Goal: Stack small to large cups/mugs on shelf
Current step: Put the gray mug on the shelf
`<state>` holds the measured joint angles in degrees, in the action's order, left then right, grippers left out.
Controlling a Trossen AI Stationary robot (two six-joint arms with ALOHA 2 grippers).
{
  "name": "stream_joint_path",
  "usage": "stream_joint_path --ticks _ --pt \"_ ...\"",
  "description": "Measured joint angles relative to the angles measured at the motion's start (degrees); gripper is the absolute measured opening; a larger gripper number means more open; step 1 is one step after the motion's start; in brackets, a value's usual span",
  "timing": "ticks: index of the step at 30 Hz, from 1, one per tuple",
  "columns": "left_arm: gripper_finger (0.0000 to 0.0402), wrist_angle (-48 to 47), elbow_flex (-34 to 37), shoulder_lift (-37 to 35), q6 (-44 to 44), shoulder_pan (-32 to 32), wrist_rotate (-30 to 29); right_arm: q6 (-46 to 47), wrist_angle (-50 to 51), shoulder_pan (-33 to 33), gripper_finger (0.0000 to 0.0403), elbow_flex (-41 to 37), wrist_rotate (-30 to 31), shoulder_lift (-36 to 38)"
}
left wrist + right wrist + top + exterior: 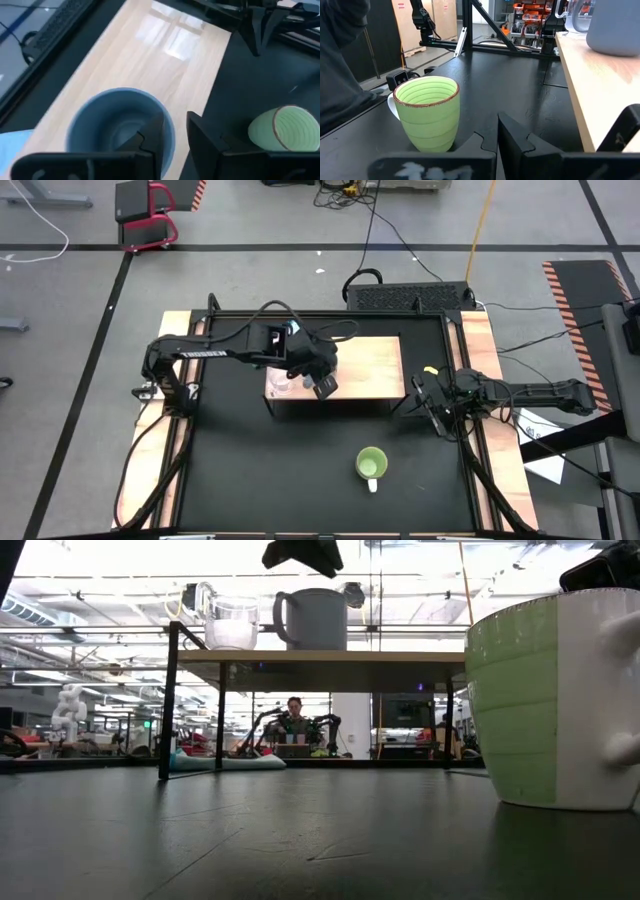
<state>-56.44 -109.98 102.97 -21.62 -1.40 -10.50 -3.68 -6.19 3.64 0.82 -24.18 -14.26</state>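
The grey-blue mug (315, 618) stands upright on the wooden shelf (330, 657), its base on the plank top. The clear glass cup (232, 622) stands beside it on the shelf's left end. My left gripper (303, 555) hovers open just above the mug (117, 125), clear of it. The green mug (372, 465) with the white handle stands upright on the black table, nearer the front. My right gripper (432, 405) rests shut at the table's right side, with the green mug (427, 120) in front of it.
The shelf's right half (365, 360) is bare wood. The black table top (260, 470) lies open around the green mug. In the room behind the table a person (294, 712) sits at another robot station.
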Motion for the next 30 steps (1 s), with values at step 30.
stream_joint_path --ticks 30 --pt "0.0045 -9.9 -0.2 -0.1 7.5 0.0 3.0 0.0 0.5 0.0 0.0 0.0 0.0 0.0"
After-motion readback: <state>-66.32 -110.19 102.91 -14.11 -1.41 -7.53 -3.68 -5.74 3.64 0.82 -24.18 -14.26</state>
